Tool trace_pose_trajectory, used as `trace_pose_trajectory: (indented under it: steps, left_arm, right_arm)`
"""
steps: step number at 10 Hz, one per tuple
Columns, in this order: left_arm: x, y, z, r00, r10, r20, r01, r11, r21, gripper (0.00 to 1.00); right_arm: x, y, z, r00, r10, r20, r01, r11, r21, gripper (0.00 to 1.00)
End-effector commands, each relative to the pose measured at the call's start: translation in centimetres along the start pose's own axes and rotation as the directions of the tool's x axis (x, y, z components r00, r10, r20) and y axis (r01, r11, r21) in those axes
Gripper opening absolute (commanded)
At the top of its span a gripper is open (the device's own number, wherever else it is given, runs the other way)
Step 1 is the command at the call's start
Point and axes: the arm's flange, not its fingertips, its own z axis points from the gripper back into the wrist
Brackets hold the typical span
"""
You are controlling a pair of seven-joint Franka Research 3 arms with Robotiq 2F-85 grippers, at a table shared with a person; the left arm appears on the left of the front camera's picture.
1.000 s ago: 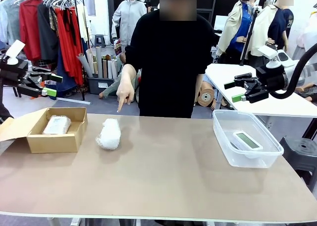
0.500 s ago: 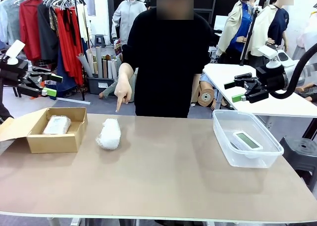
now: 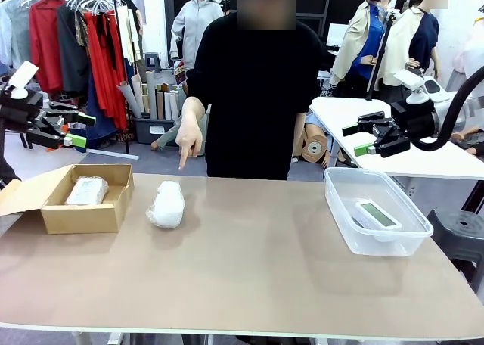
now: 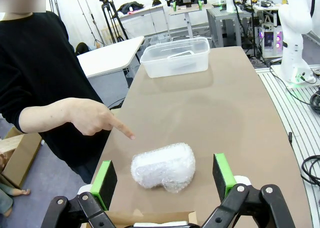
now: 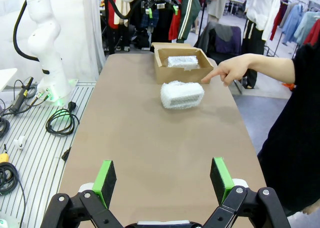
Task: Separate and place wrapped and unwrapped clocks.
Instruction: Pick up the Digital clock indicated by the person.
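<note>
Front view: a wrapped bundle (image 3: 166, 203) lies left of centre on the table (image 3: 265, 269), below a person's pointing hand (image 3: 189, 139). A second bundle (image 3: 87, 191) sits in the cardboard box (image 3: 79, 220) at far left, and the bare clock (image 3: 378, 215) in the clear tub (image 3: 378, 243) at right.
Left wrist view: the left jaws are wide open, empty.
Right wrist view: the right jaws are the same.

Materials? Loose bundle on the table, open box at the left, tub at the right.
Bundle: bubble wrap, judging by its pebbled, translucent white skin; contents hidden. Box: matte brown cardboard with a folded-out flap. Tub: clear, glossy plastic, probably rigid; the clock shows through its wall.
</note>
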Motion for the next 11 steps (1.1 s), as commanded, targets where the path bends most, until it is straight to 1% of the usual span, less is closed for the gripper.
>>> trace_pose_trajectory:
  steps: [1,3,4,5,6,7,8,9,10,11]
  left_arm:
    - [0.2,0.0,0.0,1.000,-0.002,0.017,0.001,1.000,0.013,1.00]
    - [0.2,0.0,0.0,1.000,-0.002,0.017,0.001,1.000,0.013,1.00]
    - [0.0,0.0,0.0,1.000,0.000,0.000,0.000,1.000,0.000,1.00]
    - [0.7,0.0,0.1,1.000,-0.004,-0.028,0.004,1.000,-0.005,1.00]
    - [1.9,-0.4,-0.3,0.999,0.010,-0.034,-0.010,1.000,0.013,1.00]
    - [3.9,-0.8,-0.6,0.996,0.024,-0.085,-0.022,0.999,0.025,1.00]
    - [6.7,-1.7,-1.6,0.983,0.017,-0.181,0.000,0.996,0.094,1.00]
    - [8.6,-2.4,-2.6,0.965,0.003,-0.263,0.028,0.993,0.116,1.00]
    - [10.9,-3.2,-3.1,0.904,-0.084,-0.419,0.101,0.995,0.018,1.00]
    - [12.9,-4.1,-4.2,0.837,-0.077,-0.541,0.121,0.992,0.046,1.00]
  right_arm:
    - [0.2,0.0,0.1,1.000,0.004,0.001,-0.004,1.000,-0.001,1.00]
    - [0.2,0.0,0.1,1.000,0.004,0.001,-0.004,1.000,-0.001,1.00]
    - [0.2,0.0,0.1,1.000,0.004,0.001,-0.004,1.000,-0.001,1.00]
    - [0.2,0.0,0.1,1.000,0.004,0.001,-0.004,1.000,-0.001,1.00]
    - [0.2,0.0,0.1,1.000,0.004,0.001,-0.004,1.000,-0.001,1.00]
    - [0.2,0.0,0.1,1.000,0.004,0.001,-0.004,1.000,-0.001,1.00]
    - [0.2,0.0,0.1,1.000,0.004,0.001,-0.004,1.000,-0.001,1.00]
    - [0.2,0.0,0.1,1.000,0.004,0.001,-0.004,1.000,-0.001,1.00]
    - [0.2,0.0,0.1,1.000,0.004,0.001,-0.004,1.000,-0.001,1.00]
    - [0.2,0.0,0.1,1.000,0.004,0.001,-0.004,1.000,-0.001,1.00]
